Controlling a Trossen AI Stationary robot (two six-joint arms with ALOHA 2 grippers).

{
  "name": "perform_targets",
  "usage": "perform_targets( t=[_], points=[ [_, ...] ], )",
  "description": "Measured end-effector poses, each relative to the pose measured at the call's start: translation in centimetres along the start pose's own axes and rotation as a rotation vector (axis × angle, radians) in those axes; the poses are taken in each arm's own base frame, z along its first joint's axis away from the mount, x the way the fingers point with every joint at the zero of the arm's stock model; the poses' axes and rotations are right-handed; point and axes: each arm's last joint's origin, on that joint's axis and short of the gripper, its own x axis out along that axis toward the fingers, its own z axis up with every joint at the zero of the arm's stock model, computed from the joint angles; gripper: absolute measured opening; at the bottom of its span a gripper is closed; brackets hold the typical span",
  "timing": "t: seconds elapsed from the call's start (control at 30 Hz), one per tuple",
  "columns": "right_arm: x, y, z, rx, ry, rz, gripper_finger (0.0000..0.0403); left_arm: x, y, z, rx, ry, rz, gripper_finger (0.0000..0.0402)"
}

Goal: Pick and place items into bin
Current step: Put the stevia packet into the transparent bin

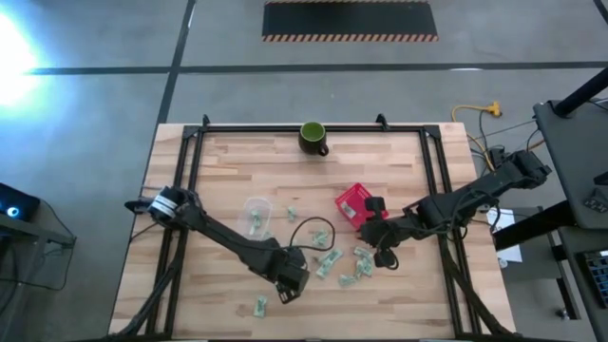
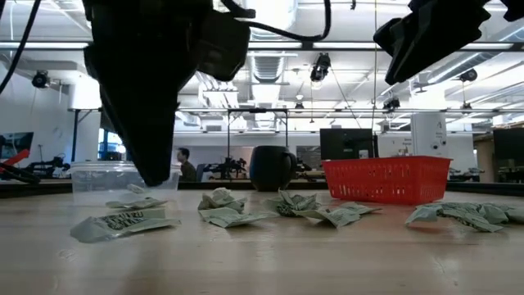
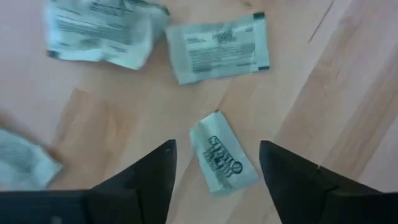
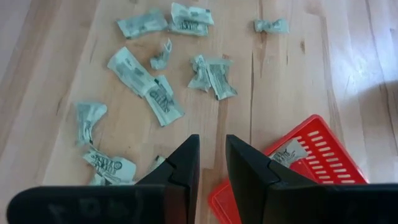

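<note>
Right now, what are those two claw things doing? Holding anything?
Left gripper: jaws open, empty, hovering over one packet on the table.
Right gripper: jaws nearly shut, nothing between them, above the red basket.

packets (image 1: pixel 334 262) scattered, red bin (image 1: pixel 352 202), perhaps tilted

Setting is presenting as a robotics lab or industrial workshop. Butcher-block table (image 1: pixel 313 180) is sitting in a black metal frame (image 1: pixel 195 142) on a grey concrete floor (image 1: pixel 95 104). A hazard-striped black mat (image 1: pixel 350 21) is lying on the floor beyond the table; a yellow cable (image 1: pixel 475 111) is trailing by the table's far right corner. Low view is showing exposed ceiling ducting and strip lights (image 2: pixel 270 61), monitors (image 2: pixel 348 141), equipment benches, and a person (image 2: pixel 186 162) sitting in the background.
</note>
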Motion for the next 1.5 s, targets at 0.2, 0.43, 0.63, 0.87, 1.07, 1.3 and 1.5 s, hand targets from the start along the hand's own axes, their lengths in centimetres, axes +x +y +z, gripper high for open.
perform_targets(
  t=[0.2,0.43,0.63,0.87,1.07,1.3,1.5],
  points=[
    [0.6,0.0,-0.8,-0.002,0.019,-0.003,0.0068,1.1,0.0,-0.6,0.016,0.039,0.027,0.0222],
    [1.1,0.1,-1.3,-0.002,0.017,-0.001,0.0068,2.3,-0.7,-1.4,0.051,0.057,0.037,0.0222],
    [1.1,0.1,-1.3,-0.007,0.012,0.000,0.0068,2.8,-1.0,-2.0,0.059,0.061,0.055,0.0222],
    [1.1,0.1,-1.2,-0.008,0.009,0.000,0.0068,2.9,-0.8,-2.2,0.061,0.079,0.082,0.0221],
    [1.1,0.1,-1.2,-0.011,0.009,0.000,0.0068,2.9,-0.7,-2.3,0.060,0.092,0.094,0.0185],
    [1.1,0.1,-1.2,-0.011,0.009,-0.001,0.0068,2.9,-0.6,-2.3,0.058,0.100,0.099,0.0117],
    [1.1,0.1,-1.2,-0.009,0.003,0.000,0.0068,2.7,-0.9,-2.2,0.063,0.086,0.098,0.0071]
  ],
)
